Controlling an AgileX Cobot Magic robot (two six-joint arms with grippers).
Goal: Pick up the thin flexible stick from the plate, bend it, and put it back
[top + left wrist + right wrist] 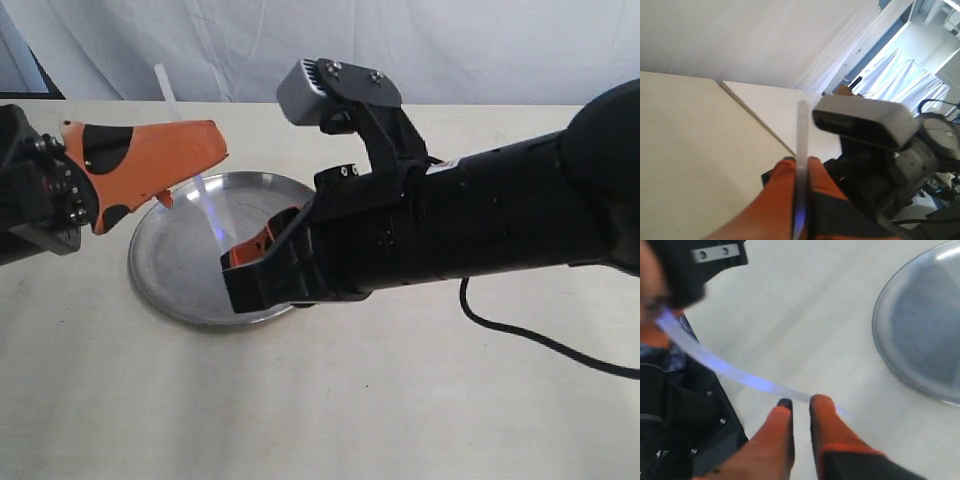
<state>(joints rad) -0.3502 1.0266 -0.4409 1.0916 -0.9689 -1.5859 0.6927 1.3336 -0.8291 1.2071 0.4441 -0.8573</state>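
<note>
Your left fingers (205, 150) are clamped on the stick (210, 210) partway along it. The stick is off the plate (150, 285), in the air over the plate's left half. Its long axis slants from far-left and high down to near-right, and the lower end is just beside the right fingers (250, 250) over the plate's near side. The right fingers are drawn almost together with a thin gap. You cannot tell whether they pinch the stick or only press on it.

The bend turns on this: the stick (730, 371) crosses the right fingertips sideways, not along the gap. Only the right wrist view shows that crossing and a slight curve. In the exterior view the right arm (480, 215) hides it. The left wrist view shows the clamp, with the stick (802, 145) straight between the fingers. My guess is the bend is barely begun.
</note>
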